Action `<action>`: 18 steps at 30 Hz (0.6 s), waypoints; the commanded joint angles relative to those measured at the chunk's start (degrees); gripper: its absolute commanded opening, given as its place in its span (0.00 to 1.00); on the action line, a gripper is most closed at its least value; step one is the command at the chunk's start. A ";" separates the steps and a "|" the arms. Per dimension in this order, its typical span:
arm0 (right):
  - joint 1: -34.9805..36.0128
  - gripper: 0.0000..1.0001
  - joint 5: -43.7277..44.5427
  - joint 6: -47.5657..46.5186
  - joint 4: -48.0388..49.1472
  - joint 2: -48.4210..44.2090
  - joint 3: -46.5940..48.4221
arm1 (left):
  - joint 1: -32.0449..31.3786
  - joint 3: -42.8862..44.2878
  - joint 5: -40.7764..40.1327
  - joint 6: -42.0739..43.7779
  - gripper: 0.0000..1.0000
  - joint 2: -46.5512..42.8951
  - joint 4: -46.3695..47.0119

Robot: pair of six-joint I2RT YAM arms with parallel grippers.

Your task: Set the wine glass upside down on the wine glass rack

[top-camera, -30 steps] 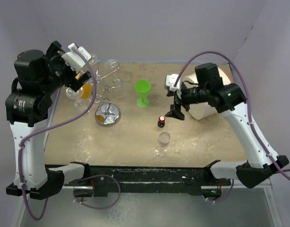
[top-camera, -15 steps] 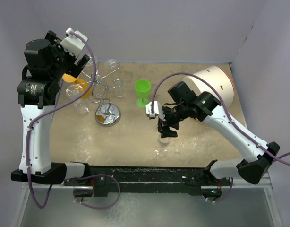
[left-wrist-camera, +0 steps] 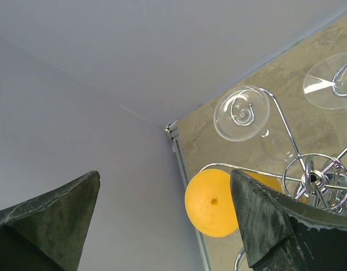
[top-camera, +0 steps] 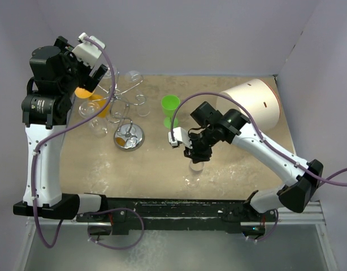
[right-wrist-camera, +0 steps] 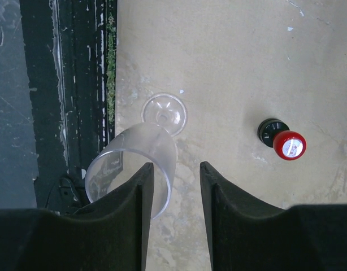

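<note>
Glass (right-wrist-camera: 131,149) stands upright on the tabletop (right-wrist-camera: 247,56), lower centre of the top view, long axis vertical, foot down. Right tool (right-wrist-camera: 176,166) sits right over it, half spread. One finger overlaps the bowl and the bowl wall shows in the gap; we see nothing pinched. Rack (top-camera: 129,137) lies up-left of the glass, well apart. Left tool (left-wrist-camera: 162,226) hangs near its top, fully spread, empty. So the right arm is nearer the glass, the left nearer the rack. Glass is clear, thin, smooth; we judge it slippery. Rack is chromed wire with curled arms and a round shiny base. An orange glass (left-wrist-camera: 210,203) and clear ones (left-wrist-camera: 241,113) hang there. Tabletop is tan, scuffed.
</note>
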 commanded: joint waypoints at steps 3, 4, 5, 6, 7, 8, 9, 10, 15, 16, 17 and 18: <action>1.32 0.34 1.40 -0.45 -2.07 0.10 -0.05 | 0.46 2.40 0.37 -1.02 0.99 0.09 2.90; 1.44 0.32 1.29 -0.49 -1.99 0.19 -0.12 | 0.46 2.34 0.37 -0.98 0.99 0.07 2.86; 1.53 0.29 1.27 -0.45 -1.86 0.24 -0.23 | 0.46 2.34 0.37 -0.95 0.99 0.21 2.78; 1.52 0.26 1.27 -0.45 -1.72 0.24 -0.25 | 0.46 2.27 0.29 -0.96 0.99 0.21 2.73; 1.51 0.22 1.34 -0.48 -1.60 0.16 -0.17 | 0.50 2.11 0.22 -0.92 0.99 0.25 2.73; 1.56 0.19 1.32 -0.58 -1.51 0.00 -0.03 | 0.51 2.07 0.13 -0.93 0.99 0.25 2.73; 1.51 0.15 1.23 -0.64 -1.31 -0.14 0.14 | 0.55 2.01 -0.03 -0.92 0.99 0.35 2.71; 1.53 0.11 0.95 -0.85 -1.27 -0.31 0.43 | 0.55 2.09 -0.02 -1.00 0.99 0.43 2.72; 1.42 0.00 -2.81 -0.90 -0.93 -1.30 3.56 | 1.07 2.86 -0.65 -3.44 0.99 0.97 2.81; 1.46 0.00 -2.68 -0.71 -0.12 -1.77 4.26 | 1.16 3.01 -0.75 -4.07 0.99 1.00 2.96; 1.24 0.00 -3.00 -0.54 0.99 -2.35 4.95 | 1.21 3.14 -0.75 -4.52 0.99 1.08 3.02; 0.87 0.00 -3.64 -0.45 2.20 -2.99 5.54 | 1.32 3.17 -0.71 -4.79 0.99 1.21 2.81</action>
